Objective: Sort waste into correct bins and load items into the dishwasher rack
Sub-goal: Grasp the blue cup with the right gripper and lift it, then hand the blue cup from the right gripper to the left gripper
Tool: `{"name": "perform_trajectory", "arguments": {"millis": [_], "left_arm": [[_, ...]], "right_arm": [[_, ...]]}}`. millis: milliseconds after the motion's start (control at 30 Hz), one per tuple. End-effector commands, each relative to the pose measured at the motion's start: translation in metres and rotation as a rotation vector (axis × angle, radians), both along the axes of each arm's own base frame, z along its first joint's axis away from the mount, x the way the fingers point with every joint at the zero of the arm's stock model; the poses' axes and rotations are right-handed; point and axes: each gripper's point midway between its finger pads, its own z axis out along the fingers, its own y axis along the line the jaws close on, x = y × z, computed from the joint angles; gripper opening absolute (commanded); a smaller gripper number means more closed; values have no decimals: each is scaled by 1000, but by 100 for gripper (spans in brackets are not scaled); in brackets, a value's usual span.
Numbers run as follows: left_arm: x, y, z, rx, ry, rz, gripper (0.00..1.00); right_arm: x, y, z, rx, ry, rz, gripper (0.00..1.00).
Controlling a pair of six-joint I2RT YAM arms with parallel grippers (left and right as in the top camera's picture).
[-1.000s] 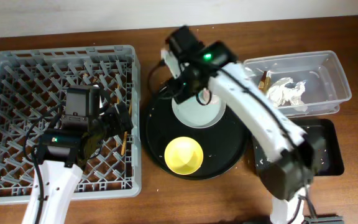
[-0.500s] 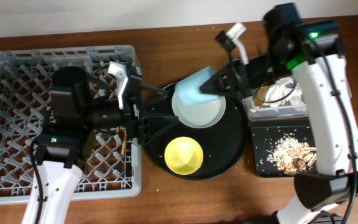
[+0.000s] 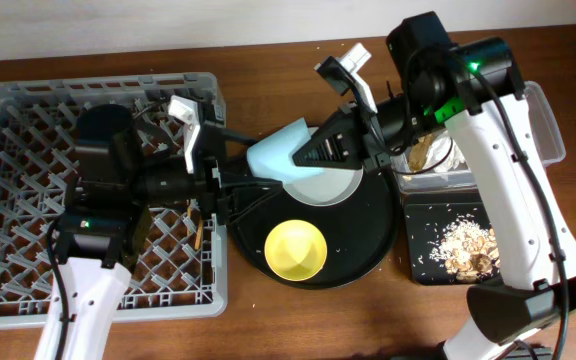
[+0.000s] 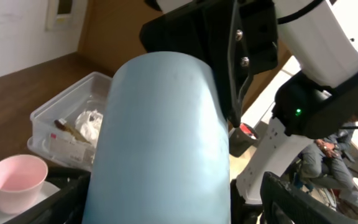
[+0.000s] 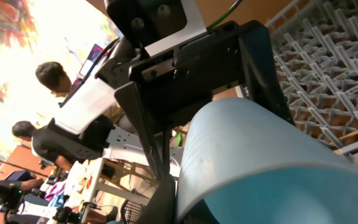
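Note:
The light blue cup hangs on its side above the round black tray, between the two arms. My right gripper is shut on its rim; the right wrist view shows a finger pinching the cup wall. My left gripper is open, and the cup fills the gap between its fingers. The white plate and yellow bowl sit on the round tray. The pink cup shows only in the left wrist view. Chopsticks lie in the grey dishwasher rack.
The clear tub at the right holds the white napkin and brown wrapper. The shallow black tray in front of it holds beige scraps. The round black tray lies between rack and bins.
My right gripper has carried the blue cup left, and the cup now sits between my left gripper's fingers. The left arm has moved up and to the right.

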Motion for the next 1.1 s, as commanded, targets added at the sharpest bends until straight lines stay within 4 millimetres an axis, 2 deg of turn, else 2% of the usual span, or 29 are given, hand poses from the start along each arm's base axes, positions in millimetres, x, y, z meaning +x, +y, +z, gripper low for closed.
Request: {"name": "perform_trajectory", "arguments": {"millis": [0,33,200,233,267,300,367,400,433,467,500,533,633,700,767,867,933,967,1000,1067], "left_arm": [[-35,-13,13,-44,-33,-175,72],[-35,-13,13,-44,-33,-176,67],[-35,-13,13,-44,-33,-176,68],[-35,-13,13,-44,-33,-176,66],[-35,-13,13,-44,-33,-175,49],[-34,-12,13,-44,-33,-172,40],[-33,-12,12,-43,-33,-170,40],[-33,-12,12,-43,-32,-170,37],[-33,-12,12,-43,-32,-170,36],[-33,-12,12,-43,-33,-169,36],[-32,-12,12,-40,-34,-160,36],[-29,-13,11,-35,-35,-144,36],[-23,-12,10,-24,-37,-111,36],[-23,-12,10,-25,-39,-110,35],[-16,-12,8,-12,-43,-69,32],[-16,-12,8,-12,-46,-69,32],[-11,-6,7,-10,-36,-45,32],[-8,-2,5,-7,-18,-30,32],[-7,0,3,-4,-4,-24,32],[-7,0,3,-3,-1,-23,32]], "right_arm": [[-2,3,5,34,-34,16,4],[-2,3,6,35,-34,17,4],[-3,4,8,50,-35,22,4],[-4,5,8,50,-36,26,7],[-4,5,8,50,-36,26,15],[-1,2,8,51,-36,15,33],[11,-12,13,74,-33,-35,49],[30,-36,15,85,-40,-119,50],[40,-49,12,66,-42,-167,50],[45,-61,2,10,-16,-213,44],[47,-65,-8,-51,4,-231,17],[46,-64,-20,-120,27,-236,4],[30,-40,-41,-219,39,-159,4],[15,-24,-61,-355,53,-112,4],[6,-14,-67,-401,58,-84,4],[14,-24,-70,-420,73,-125,4],[40,-59,-64,-377,139,-259,4],[49,-72,-50,-295,218,-320,4],[48,-74,-38,-239,234,-330,4],[41,-75,-29,-229,205,-335,4]]}}
